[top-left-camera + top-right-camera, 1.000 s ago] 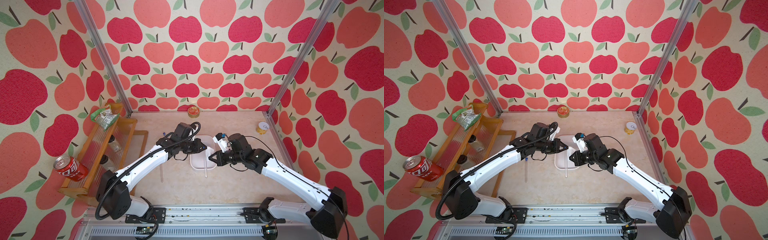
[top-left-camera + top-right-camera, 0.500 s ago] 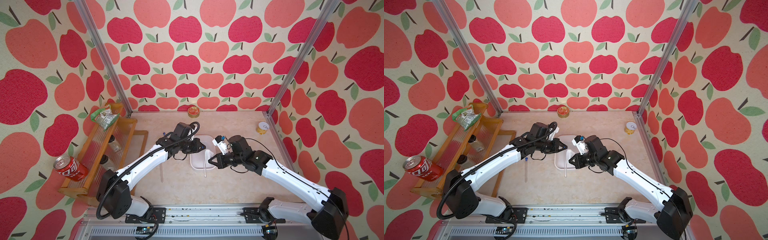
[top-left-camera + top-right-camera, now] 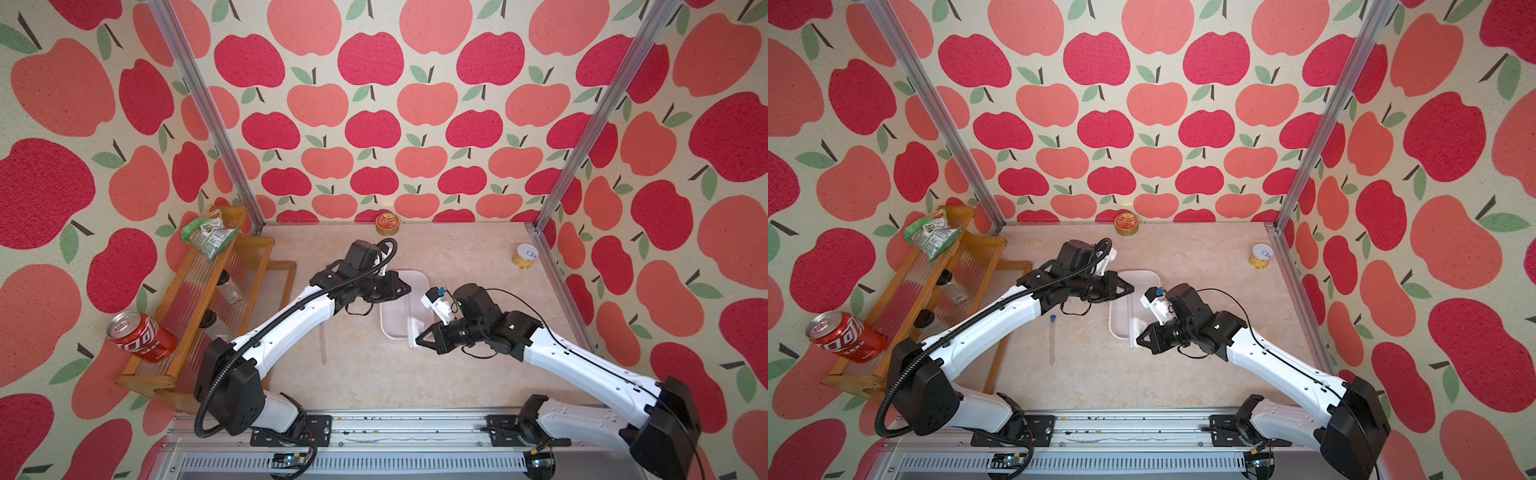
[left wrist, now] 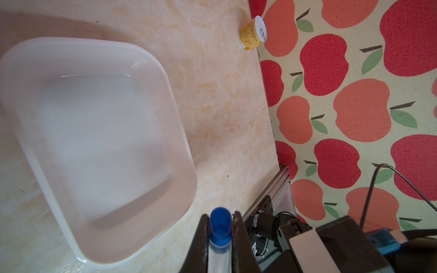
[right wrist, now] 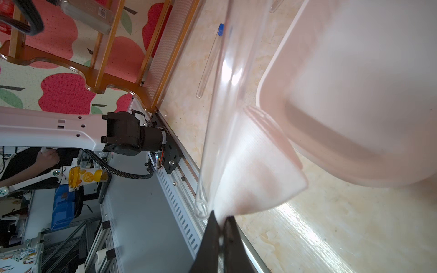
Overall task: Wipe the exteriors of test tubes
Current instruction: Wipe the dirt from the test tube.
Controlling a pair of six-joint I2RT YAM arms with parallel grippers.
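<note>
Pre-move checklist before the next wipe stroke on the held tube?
1. Tube grip: left gripper shut on held tube at its blue cap: ok.
2. Cloth grip: right gripper shut on cloth: ok.
3. Wrap: cloth around held tube: not ok, it lies alongside.
4. Contact between them: cannot tell.
5. Clearance: spare tubes lying apart from both grippers: ok.

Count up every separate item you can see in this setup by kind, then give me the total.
test tubes: 3
cans: 3
dark-lidded jars: 2
snack bag: 1
white tray: 1
white cloth: 1
wooden rack: 1
Total: 12
</note>
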